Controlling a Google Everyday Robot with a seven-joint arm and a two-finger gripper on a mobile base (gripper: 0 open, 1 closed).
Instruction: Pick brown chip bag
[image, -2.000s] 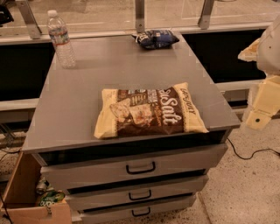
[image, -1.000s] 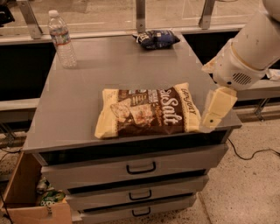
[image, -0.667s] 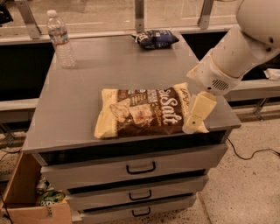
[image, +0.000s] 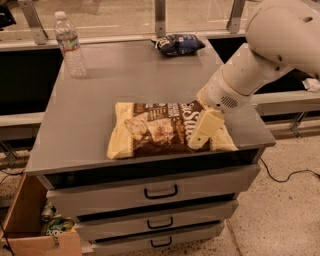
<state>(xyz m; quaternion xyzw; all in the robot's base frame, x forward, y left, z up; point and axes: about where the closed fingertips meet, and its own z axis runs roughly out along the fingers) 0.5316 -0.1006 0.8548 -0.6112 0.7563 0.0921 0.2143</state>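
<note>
The brown chip bag (image: 160, 127) lies flat near the front edge of the grey cabinet top (image: 95, 105), dark brown in the middle with cream-yellow ends and white lettering. My gripper (image: 204, 131) hangs from the white arm (image: 260, 55) that reaches in from the upper right. It is over the bag's right part, covering some of the lettering. It points down and forward, close to or touching the bag.
A clear water bottle (image: 70, 44) stands at the back left of the top. A dark blue snack bag (image: 177, 44) lies at the back middle. Drawers (image: 160, 192) are below the top. A cardboard box (image: 30, 225) sits on the floor at the left.
The arm has swung in from the right edge of the view and moved left, bringing the gripper from beside the cabinet to over the bag's right part. The bag has not moved.
</note>
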